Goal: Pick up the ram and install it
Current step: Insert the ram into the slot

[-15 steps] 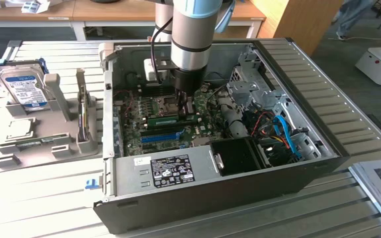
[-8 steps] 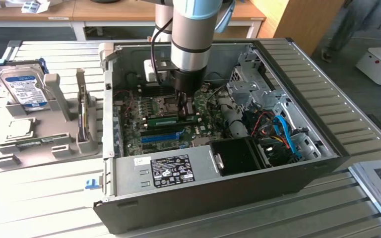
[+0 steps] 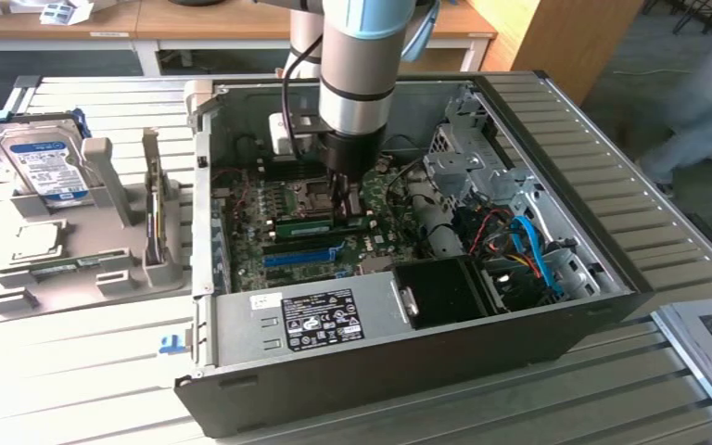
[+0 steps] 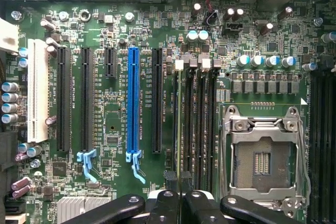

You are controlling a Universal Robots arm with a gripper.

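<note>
My gripper point(image 3: 346, 206) seems clenched on the ram point(image 3: 307, 223) by its upper edge; I judge it light, stiff, fragile.

We see the case point(image 3: 393, 380) lying open on the desk point(image 3: 84, 371), with the board point(image 4: 115, 124) inside. At the exterior view's left, a stand point(image 3: 121, 260) carries the drive point(image 3: 44, 162). Inside the case, the gripper point(image 3: 346, 211) sits over the ram point(image 3: 307, 225), between the socket point(image 4: 262, 161) and the card slots point(image 4: 86, 98).
</note>
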